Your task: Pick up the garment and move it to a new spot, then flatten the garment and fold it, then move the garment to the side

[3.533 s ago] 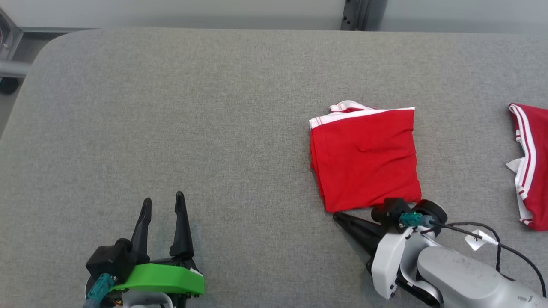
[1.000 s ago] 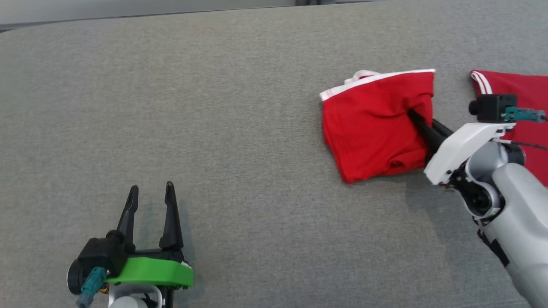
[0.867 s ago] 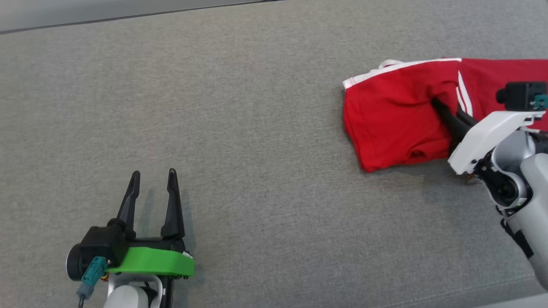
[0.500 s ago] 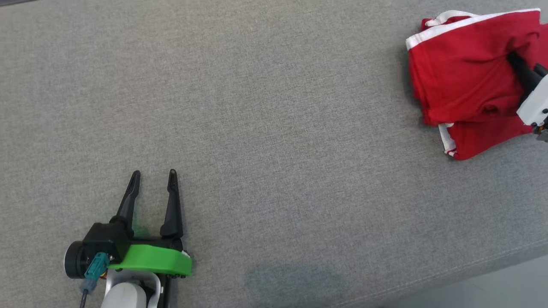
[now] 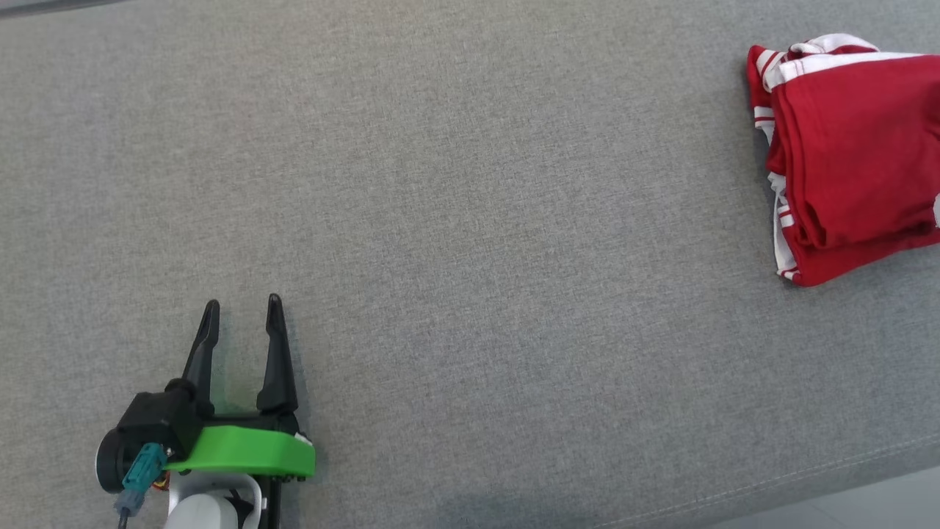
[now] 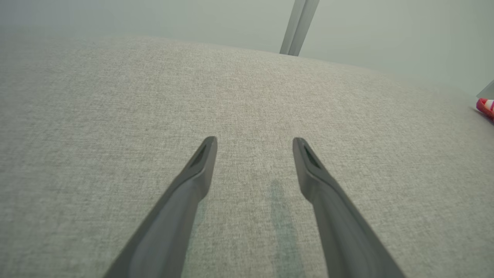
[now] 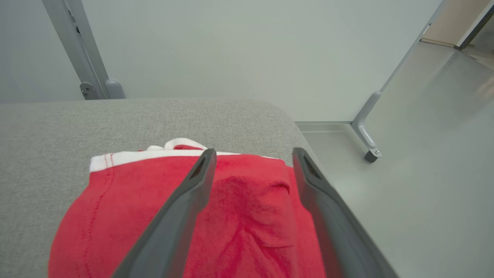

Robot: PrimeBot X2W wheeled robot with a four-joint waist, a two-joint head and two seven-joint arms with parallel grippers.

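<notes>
The folded red garment [image 5: 855, 147] lies at the counter's [image 5: 470, 220] right edge, near its far corner. The right claw [image 7: 253, 152] hangs open just above it, fingers spread, gripping nothing. The left claw [image 5: 242, 301], also open, sits toward the front edge, well apart.

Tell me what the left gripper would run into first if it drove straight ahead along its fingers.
Probably just the grey table pad: the open fingers of the left gripper tilt down toward bare fabric ahead. The red garment lies far to the right, out of that line.
</notes>
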